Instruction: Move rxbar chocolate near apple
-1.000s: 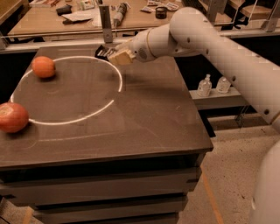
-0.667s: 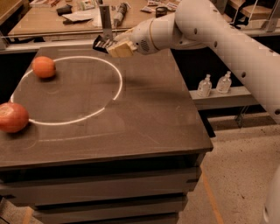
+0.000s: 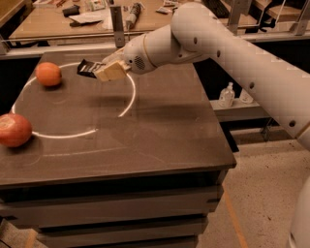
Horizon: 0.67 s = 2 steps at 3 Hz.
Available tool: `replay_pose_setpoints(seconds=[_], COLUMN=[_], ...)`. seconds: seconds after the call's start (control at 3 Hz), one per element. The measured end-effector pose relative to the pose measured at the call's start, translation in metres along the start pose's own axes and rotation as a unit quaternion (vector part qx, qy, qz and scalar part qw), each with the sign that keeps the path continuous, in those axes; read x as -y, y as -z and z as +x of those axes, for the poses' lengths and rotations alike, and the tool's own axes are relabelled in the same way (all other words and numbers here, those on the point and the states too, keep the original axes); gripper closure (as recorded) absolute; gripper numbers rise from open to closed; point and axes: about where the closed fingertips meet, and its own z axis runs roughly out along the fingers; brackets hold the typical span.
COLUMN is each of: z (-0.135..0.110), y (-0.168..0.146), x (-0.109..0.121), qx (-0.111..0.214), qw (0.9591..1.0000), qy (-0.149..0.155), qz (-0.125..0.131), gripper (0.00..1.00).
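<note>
The rxbar chocolate (image 3: 87,68) is a small flat black wrapper held in my gripper (image 3: 101,70), lifted above the back of the dark table inside the white circle. The gripper is shut on the bar's right end. The apple (image 3: 14,130) is the larger reddish-orange fruit at the table's left edge, well to the left of and nearer than the gripper. My white arm (image 3: 218,43) reaches in from the right.
A smaller, evenly orange fruit (image 3: 48,74) sits at the back left, just left of the held bar. A white circle line (image 3: 127,102) marks the dark table (image 3: 160,140). A cluttered bench (image 3: 87,14) lies behind; small bottles (image 3: 226,95) stand on a shelf to the right.
The gripper with the bar has moved left and toward the front, from the table's back edge to over the white circle, closer to the orange fruit.
</note>
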Motion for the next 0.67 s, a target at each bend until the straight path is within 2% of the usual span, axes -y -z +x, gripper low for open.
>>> replay_pose_setpoints(seconds=[0.33, 0.67], z=[0.0008, 0.0028], y=[-0.0132, -0.015], x=[-0.0526, -0.0529], qx=[-0.017, -0.014], qw=[0.9983, 0.9982], qy=[-0.022, -0.024], qz=[-0.052, -0.053], gripper=[1.0, 1.0])
